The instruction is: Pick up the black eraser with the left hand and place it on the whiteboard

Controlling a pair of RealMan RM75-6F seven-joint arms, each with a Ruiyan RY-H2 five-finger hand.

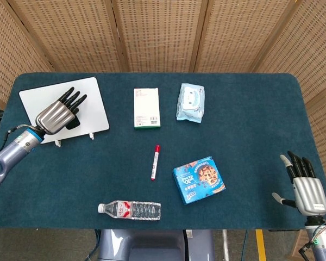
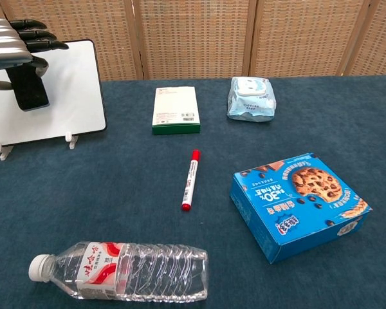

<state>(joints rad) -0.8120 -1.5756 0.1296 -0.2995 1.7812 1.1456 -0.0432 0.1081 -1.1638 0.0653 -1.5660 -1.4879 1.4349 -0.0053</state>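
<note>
This looks like a staged test area in a lab or studio, not a home or shop. A table (image 1: 250,109) covered edge to edge in dark blue felt stands before folding screens (image 1: 163,32) of woven rattan in wooden frames, which close off the far side. Unrelated goods lie well apart on the felt: a whiteboard (image 1: 92,106) at the far left corner, a green-edged box (image 1: 146,107), a wipes pack (image 1: 190,102), a red marker (image 1: 155,162), a cookie box (image 1: 199,179), and a water bottle (image 1: 130,209) near the front edge. Yellow floor tape (image 1: 259,244) shows below the front edge.
</note>
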